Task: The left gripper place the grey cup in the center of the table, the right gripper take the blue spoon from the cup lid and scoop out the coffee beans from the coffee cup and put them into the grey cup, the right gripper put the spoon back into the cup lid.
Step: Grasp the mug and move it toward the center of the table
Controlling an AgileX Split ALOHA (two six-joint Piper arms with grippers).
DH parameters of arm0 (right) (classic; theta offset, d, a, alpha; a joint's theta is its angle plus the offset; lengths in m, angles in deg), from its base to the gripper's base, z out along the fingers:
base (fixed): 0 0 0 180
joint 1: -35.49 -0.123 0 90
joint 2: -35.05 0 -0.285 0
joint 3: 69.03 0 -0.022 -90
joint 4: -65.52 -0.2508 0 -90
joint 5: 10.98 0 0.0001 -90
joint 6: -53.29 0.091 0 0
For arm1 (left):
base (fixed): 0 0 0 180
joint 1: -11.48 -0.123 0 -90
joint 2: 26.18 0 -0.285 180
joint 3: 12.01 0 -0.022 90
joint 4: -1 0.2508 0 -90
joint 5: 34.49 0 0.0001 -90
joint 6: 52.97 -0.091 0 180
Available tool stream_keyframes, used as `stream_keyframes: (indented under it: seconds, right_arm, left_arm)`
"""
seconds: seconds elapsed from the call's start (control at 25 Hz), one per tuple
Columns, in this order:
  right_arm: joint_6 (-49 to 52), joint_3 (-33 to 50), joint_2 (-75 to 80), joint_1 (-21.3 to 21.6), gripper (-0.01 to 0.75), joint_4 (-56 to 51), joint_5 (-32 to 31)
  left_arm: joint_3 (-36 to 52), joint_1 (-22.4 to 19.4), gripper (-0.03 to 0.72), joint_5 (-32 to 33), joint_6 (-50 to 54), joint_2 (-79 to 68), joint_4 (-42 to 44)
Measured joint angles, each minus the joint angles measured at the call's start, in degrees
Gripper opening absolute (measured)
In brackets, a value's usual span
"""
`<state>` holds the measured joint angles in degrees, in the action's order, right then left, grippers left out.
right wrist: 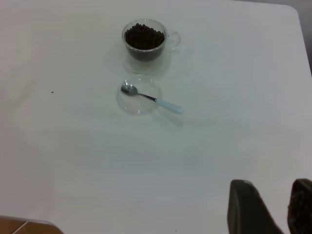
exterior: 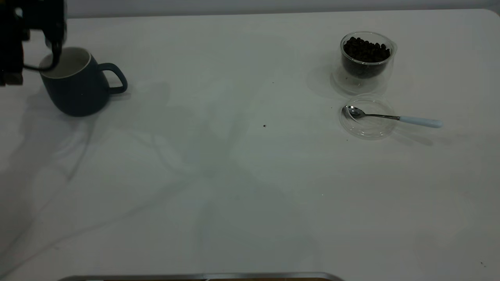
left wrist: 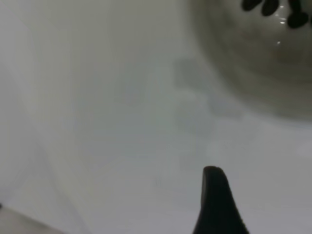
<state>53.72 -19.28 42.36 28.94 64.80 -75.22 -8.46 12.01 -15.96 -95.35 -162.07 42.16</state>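
The grey cup [exterior: 78, 88] stands upright at the table's far left, handle pointing right. My left gripper [exterior: 54, 58] is open at the cup's left rim, with one finger [left wrist: 217, 204] dipped inside against the white wall. The coffee cup [exterior: 366, 58] stands at the far right and is full of coffee beans [exterior: 365, 48]. The cup lid [exterior: 367, 119] lies just in front of it. The blue spoon [exterior: 390, 117] rests with its bowl in the lid and its handle pointing right. My right gripper [right wrist: 275, 204] is empty, fingers close together, well away from the spoon [right wrist: 151, 99] and the coffee cup [right wrist: 144, 41].
The white table [exterior: 250, 175] is bare between the grey cup and the coffee cup, apart from a few tiny dark specks [exterior: 264, 125]. A metal edge [exterior: 195, 276] runs along the front.
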Motion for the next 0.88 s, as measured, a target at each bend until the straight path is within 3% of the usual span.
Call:
stream_keyframes:
  seconds: [0.44,0.88]
  right_arm:
    - [0.0,0.0,0.0,0.0,0.24,0.0,0.0]
    - [0.0,0.0,0.0,0.0,0.24,0.0,0.0]
  left_arm:
    - [-0.04,1.18,0.548,-7.57,-0.12,-2.83,3.66]
    - [-0.04,11.85,0.548,-9.35,1.24,-3.09,4.25]
